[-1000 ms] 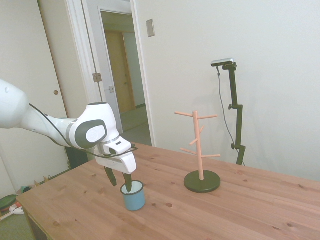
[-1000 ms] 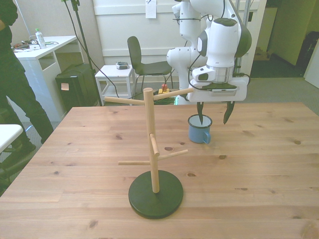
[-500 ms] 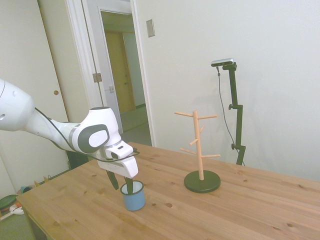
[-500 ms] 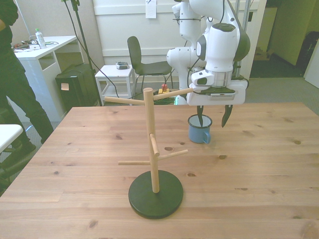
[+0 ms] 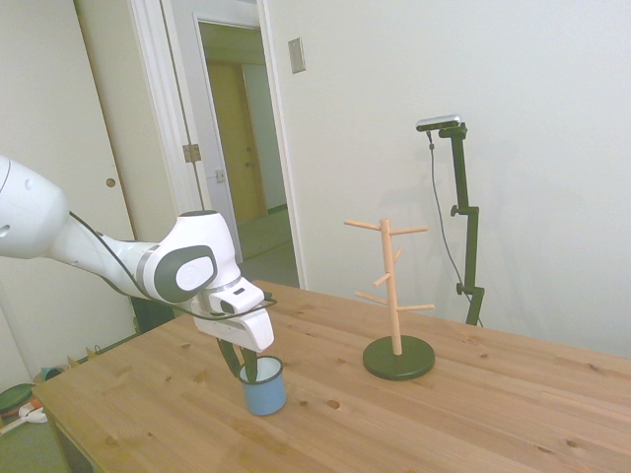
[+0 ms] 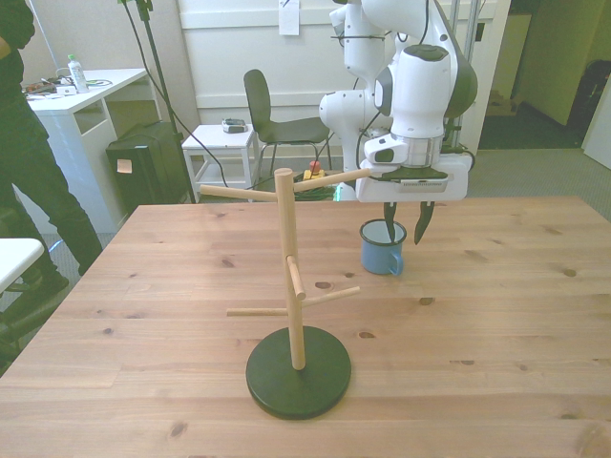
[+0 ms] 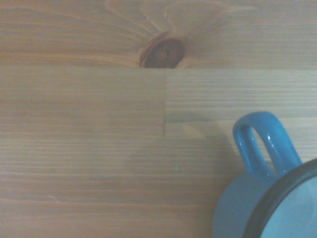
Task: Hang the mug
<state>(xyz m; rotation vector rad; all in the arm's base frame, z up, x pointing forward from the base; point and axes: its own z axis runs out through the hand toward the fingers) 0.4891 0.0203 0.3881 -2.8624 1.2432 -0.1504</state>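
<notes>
The light-blue mug (image 5: 264, 388) (image 6: 381, 253) stands upright on the wooden table (image 6: 496, 315), at the far side in the front view. My gripper (image 5: 244, 366) (image 6: 406, 227) hangs right over its rim, open. One finger reaches inside the mug and the other is outside its wall, on the front view's right. The wrist view shows the mug (image 7: 247, 213) from above, with its loop handle (image 7: 260, 144) and dark rim. The wooden mug rack (image 5: 396, 296) (image 6: 289, 277) stands on a dark round base (image 6: 299, 372), nearer the front edge in the front view.
The rack's pegs stick out sideways at several heights; one upper peg (image 6: 329, 178) only looks close to my gripper in the front view. A person (image 6: 24, 143) stands off the table at the front view's left. A chair (image 6: 277, 114) and small tables stand behind the table.
The gripper has sunk a little onto the mug, and its fingers have drawn closer together across the mug's wall. The mug has not moved.
</notes>
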